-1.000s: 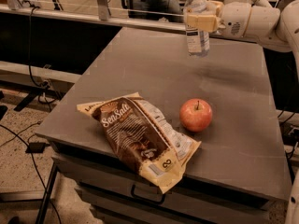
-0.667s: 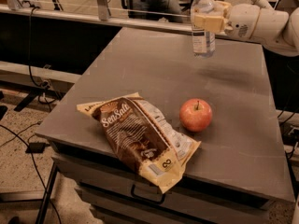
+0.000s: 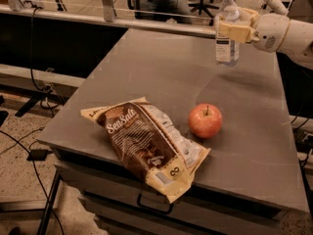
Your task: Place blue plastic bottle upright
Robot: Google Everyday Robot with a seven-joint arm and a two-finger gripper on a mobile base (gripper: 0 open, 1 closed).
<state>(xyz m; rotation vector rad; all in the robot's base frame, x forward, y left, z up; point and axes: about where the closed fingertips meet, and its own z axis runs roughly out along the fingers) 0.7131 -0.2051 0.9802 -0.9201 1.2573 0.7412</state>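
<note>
The blue plastic bottle (image 3: 227,33) is a small clear ribbed bottle with a white cap and a pale label. It stands upright at the far right part of the grey table (image 3: 146,67), its base at or just above the surface. My gripper (image 3: 234,28) reaches in from the right on a white arm and is shut on the bottle around its upper body, with cream-coloured fingers (image 3: 239,32) on either side.
A red apple (image 3: 205,121) sits near the middle right of the table. A brown chip bag (image 3: 146,143) lies at the front, overhanging the front edge. A metal rail (image 3: 122,21) runs behind the table. Cables lie on the floor at left.
The gripper has carried the upright bottle a little to the right. The apple and chip bag have not moved.
</note>
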